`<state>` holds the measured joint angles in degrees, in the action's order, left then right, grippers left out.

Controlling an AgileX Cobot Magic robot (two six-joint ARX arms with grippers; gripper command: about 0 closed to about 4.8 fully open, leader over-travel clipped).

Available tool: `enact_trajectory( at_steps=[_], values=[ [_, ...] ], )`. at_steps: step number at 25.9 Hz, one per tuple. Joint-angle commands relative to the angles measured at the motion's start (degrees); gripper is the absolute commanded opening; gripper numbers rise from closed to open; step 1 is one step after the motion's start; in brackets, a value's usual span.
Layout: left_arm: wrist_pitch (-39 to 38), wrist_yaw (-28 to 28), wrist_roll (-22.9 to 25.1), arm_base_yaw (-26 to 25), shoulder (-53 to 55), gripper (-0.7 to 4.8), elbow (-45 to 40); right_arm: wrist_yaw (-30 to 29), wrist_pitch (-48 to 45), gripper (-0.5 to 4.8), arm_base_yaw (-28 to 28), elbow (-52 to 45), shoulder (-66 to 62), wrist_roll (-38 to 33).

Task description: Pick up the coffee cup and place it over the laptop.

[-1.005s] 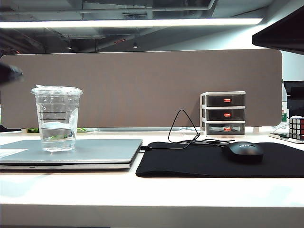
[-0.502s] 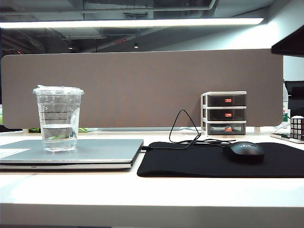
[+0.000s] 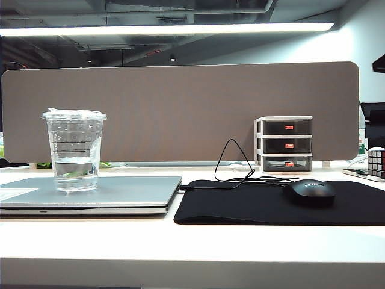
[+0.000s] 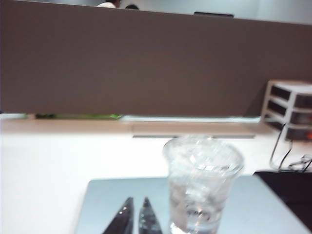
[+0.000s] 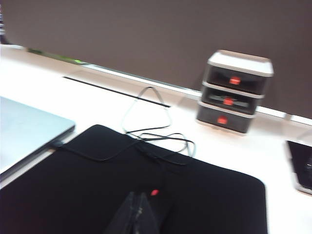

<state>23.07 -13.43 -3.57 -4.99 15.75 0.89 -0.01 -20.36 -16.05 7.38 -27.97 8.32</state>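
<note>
The coffee cup (image 3: pixel 74 150), clear ribbed plastic with a flat lid and some clear liquid, stands upright on the closed silver laptop (image 3: pixel 120 191) at the left of the table. Neither gripper shows in the exterior view. In the left wrist view my left gripper (image 4: pixel 138 199) is shut and empty over the laptop's lid (image 4: pixel 253 209), beside the coffee cup (image 4: pixel 202 183) and apart from it. In the right wrist view my right gripper (image 5: pixel 137 193) is shut and empty above the black mouse pad (image 5: pixel 97 180), with the laptop's corner (image 5: pixel 24 131) off to one side.
A black mouse pad (image 3: pixel 252 205) lies right of the laptop with a black mouse (image 3: pixel 310 191) and a looped cable (image 3: pixel 231 165) on it. A small three-drawer organizer (image 3: pixel 283 143) stands before the brown partition (image 3: pixel 180 108). A puzzle cube (image 3: pixel 375 161) sits at the far right.
A dark blur at the left edge has gone from the exterior view. The dark arm at the top right has drawn back almost out of sight. The cup has stayed on the laptop.
</note>
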Motion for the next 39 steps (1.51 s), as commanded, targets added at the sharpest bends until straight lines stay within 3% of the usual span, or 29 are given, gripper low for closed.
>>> enact_trajectory(
  at_steps=[1,4,9,18,25,33,39],
  values=[
    [-15.1,5.18,3.69,-0.09,-5.55,0.16,3.72,-0.55,-0.37,-0.05,1.99,2.51,0.02,-0.24],
    [-18.97,6.6,3.78,-0.09,-9.99,0.16,4.63,-2.34,1.11,-0.05,3.56,4.15,0.0,-0.37],
    [-20.06,8.74,3.74,-0.09,-12.85,0.16,4.63,0.48,2.78,-0.05,5.55,5.01,7.41,0.26],
    [-20.04,8.68,2.67,-0.07,-12.85,0.17,4.63,0.59,19.34,-0.05,7.19,4.96,24.98,-0.7],
    [-20.52,7.04,2.47,-0.07,-12.9,0.19,4.57,4.42,25.22,-0.05,7.17,4.79,27.98,-3.39],
    [-20.09,4.04,2.45,-0.07,-12.9,0.22,2.4,2.4,15.74,-0.05,7.13,-3.74,28.0,-4.17],
    [-20.96,4.0,-0.11,-0.07,-12.9,0.22,2.19,1.2,13.77,-0.05,7.21,-7.34,28.0,-3.8]
  ],
)
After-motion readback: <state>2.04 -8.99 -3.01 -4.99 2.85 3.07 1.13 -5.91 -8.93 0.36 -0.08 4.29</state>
